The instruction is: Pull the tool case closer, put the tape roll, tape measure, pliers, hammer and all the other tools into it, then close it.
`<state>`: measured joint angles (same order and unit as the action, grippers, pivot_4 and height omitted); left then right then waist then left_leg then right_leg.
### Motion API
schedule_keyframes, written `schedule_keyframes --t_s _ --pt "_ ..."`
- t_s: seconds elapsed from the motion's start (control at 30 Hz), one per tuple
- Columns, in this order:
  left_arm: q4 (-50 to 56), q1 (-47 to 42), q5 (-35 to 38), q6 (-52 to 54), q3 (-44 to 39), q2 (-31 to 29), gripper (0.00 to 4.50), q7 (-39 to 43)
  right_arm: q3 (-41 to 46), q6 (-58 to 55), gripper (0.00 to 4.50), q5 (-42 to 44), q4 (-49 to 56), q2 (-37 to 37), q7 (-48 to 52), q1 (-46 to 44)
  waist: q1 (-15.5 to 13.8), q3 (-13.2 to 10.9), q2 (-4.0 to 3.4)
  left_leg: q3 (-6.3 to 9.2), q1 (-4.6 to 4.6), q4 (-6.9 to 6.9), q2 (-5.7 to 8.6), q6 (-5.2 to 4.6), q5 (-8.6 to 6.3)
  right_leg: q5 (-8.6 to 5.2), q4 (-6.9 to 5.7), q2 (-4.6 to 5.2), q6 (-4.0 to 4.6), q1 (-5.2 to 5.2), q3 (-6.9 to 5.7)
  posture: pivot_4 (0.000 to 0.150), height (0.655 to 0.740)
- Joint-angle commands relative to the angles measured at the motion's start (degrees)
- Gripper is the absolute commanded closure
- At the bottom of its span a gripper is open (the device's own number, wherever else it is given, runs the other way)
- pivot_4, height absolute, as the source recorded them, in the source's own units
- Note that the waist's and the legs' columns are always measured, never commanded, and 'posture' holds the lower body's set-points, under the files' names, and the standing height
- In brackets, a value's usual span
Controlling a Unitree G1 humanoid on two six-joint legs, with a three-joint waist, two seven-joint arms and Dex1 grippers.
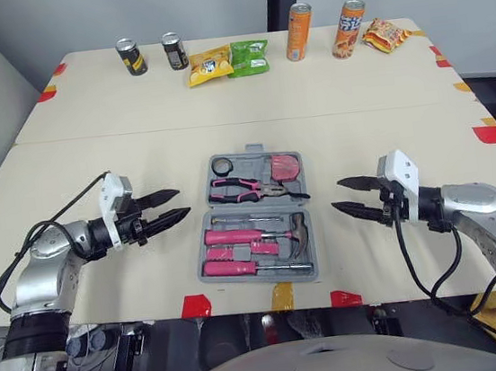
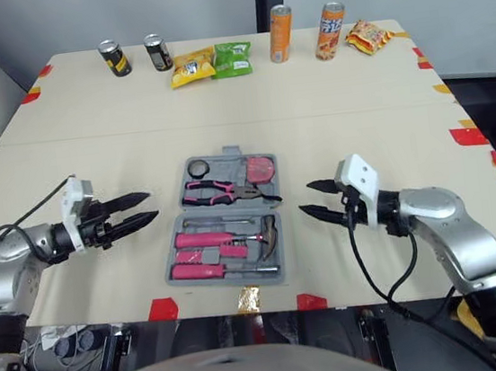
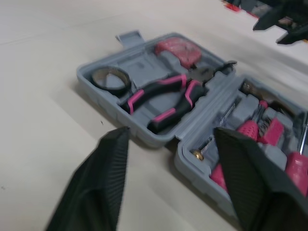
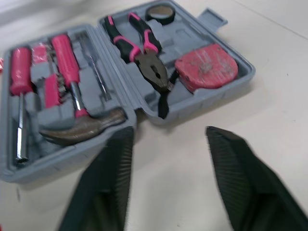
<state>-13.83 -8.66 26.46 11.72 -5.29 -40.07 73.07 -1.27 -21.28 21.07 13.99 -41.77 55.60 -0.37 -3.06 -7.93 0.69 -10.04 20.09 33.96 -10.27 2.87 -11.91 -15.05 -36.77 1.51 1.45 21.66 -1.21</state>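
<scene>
A: Head cam. Where's the tool case?
B: Tool case (image 1: 249,160) lies flat on the table (image 1: 87,124), opened out, both halves up. Lid not closed.
A: Contents?
B: Far half of the case: tape roll (image 1: 222,166) in its left corner, tape measure (image 1: 284,167) in its right corner, pliers (image 1: 244,188) lying across on the near side of both. Near half: hammer (image 1: 297,232) with its head at the right end, pink-handled screwdrivers (image 1: 235,267) alongside.
A: Grippers?
B: Left gripper (image 1: 182,203) is just left of the case, right gripper (image 1: 337,194) just right of it. Both point at the case and neither touches it. Both are spread with nothing held.
A: Anything else?
B: Cans (image 1: 298,32) and snack bags (image 1: 210,65) in a row well beyond the case. Tape marks (image 1: 196,306) on the table edge near of the case.
A: Left wrist cam?
B: Fingers (image 3: 103,183) are apart, short of the case, no contact. Tape roll and pliers sit in their recesses. The right gripper shows past the far side of the case.
A: Right wrist cam?
B: Fingers (image 4: 240,178) are wide apart, beside the case, not touching. The hammer head is in the half's corner closest to them. The tape measure sits in its pocket. A latch tab (image 4: 211,17) sticks out from the far half's rim.
</scene>
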Motion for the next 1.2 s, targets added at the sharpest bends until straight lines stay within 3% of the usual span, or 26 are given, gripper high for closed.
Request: schedule_keyframes --t_s 0.03,0.13,0.17,0.67,0.9,1.2 --pt "-4.15 -3.80 -2.82 -2.52 1.94 -0.44 3.30 2.49 -2.15 -1.42 3.56 -1.78 0.28 -1.29 0.79 -2.44 -0.14 -0.01 -0.01 0.00 0.00 0.00 0.00 0.00 0.00 0.00 -0.01 0.00 0.01 0.01 -0.01 0.150 0.7400" --pt "-8.14 -6.96 -5.45 -3.51 3.73 0.17 4.35 2.15 -4.45 -2.76 4.50 -3.67 -0.33 -1.92 1.09 -4.14 -0.36 -0.01 -0.02 0.00 0.02 0.01 0.00 0.00 0.00 -0.01 -0.03 0.00 0.03 0.03 -0.01 0.150 0.7400" --pt "-9.04 -7.64 -6.08 -3.82 4.14 0.37 4.43 2.07 -5.06 -3.05 4.50 -4.22 -0.48 -1.98 1.02 -4.58 -0.41 -0.02 -0.02 -0.01 0.03 0.02 0.00 0.00 0.01 -0.01 -0.03 0.00 0.03 0.03 -0.01 0.150 0.7400" --pt "-18.58 -14.68 -14.55 -9.59 11.05 5.13 4.43 3.10 -20.64 -8.29 4.50 -17.66 -3.21 0.55 -0.42 -14.49 -0.75 -0.08 -0.11 -0.03 0.07 0.06 -0.01 0.01 0.01 -0.03 -0.17 0.02 0.07 0.12 0.00 0.150 0.7400" --pt "-10.68 -12.30 -13.70 -5.73 12.36 7.69 4.43 2.29 -23.55 -8.37 4.50 -19.13 -3.47 4.03 0.57 -16.91 -0.73 -0.11 -0.11 -0.04 0.08 0.05 -0.02 0.02 0.01 -0.05 -0.23 0.03 0.11 0.16 0.00 0.150 0.7400" --pt "-0.63 -7.82 -12.55 0.36 12.61 7.98 4.43 1.50 -22.52 -8.71 4.50 -18.18 -0.45 1.85 2.91 -14.55 -1.23 -0.15 -0.16 -0.06 0.11 0.05 0.01 0.03 0.00 -0.05 -0.14 0.07 0.10 0.15 0.00 0.150 0.7400"
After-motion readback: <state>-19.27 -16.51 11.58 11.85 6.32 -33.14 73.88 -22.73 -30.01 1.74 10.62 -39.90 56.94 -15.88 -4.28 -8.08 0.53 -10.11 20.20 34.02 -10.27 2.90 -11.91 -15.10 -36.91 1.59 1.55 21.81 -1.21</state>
